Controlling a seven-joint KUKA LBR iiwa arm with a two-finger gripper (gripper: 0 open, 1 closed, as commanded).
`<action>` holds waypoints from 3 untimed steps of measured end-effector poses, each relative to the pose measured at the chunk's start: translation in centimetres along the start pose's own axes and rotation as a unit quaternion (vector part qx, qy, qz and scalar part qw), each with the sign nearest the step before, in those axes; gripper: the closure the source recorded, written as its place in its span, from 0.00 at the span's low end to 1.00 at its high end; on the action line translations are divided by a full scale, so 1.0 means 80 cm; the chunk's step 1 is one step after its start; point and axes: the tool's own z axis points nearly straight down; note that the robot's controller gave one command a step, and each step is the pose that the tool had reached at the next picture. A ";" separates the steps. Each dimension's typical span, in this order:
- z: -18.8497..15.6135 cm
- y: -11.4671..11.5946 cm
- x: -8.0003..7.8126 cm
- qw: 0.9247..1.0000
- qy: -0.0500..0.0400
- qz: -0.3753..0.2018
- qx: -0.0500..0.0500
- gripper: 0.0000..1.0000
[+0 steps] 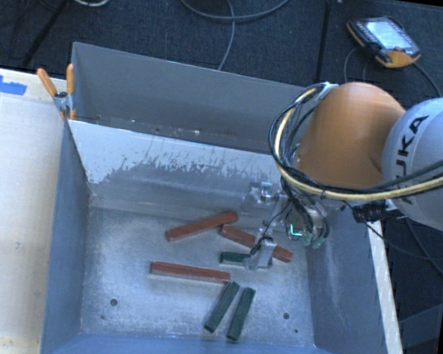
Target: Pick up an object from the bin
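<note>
- The gripper (260,254) hangs low over the right-centre of the grey metal bin (120,190), under the arm's orange wrist cover (348,133). Its tip looks close to the floor. I cannot tell whether the jaws stand wide or narrow, and nothing can be seen held in them.
- 2 things lie right at the tip. One is a short reddish-brown flat bar (237,235), which runs under the gripper toward the right wall. The other is a small dark green flat bar (233,258), just below it, with its right end at the tip. I cannot tell which of the 2 is meant.
- Both look like stiff, light, straight strips, probably wood or plastic. Neither seems likely to bend or break under a squeeze.
- They lie flat and thin on the metal, so the likely trouble is pads sliding over the top, or the strip skating away on the smooth floor.
- I judge the best hold to be across the narrow width near the middle of the length, so that the strip lifts level and does not swing.
- The 2 bars lie just beside each other, so a closing grip may catch or nudge the neighbour.
- Further left lie a long reddish-brown bar set aslant (202,225) and a long reddish-brown bar lying level (189,272). A pair of dark green bars (222,306) sits side by side near the front wall, well apart from the gripper.
</note>
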 end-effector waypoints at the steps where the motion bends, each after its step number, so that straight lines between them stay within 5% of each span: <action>1: -0.005 0.000 -0.002 1.000 -0.004 0.000 0.000 1.00; 2: -0.005 0.000 -0.002 1.000 -0.004 0.001 0.000 0.00; 3: -0.005 0.000 -0.002 1.000 -0.004 0.001 0.000 0.00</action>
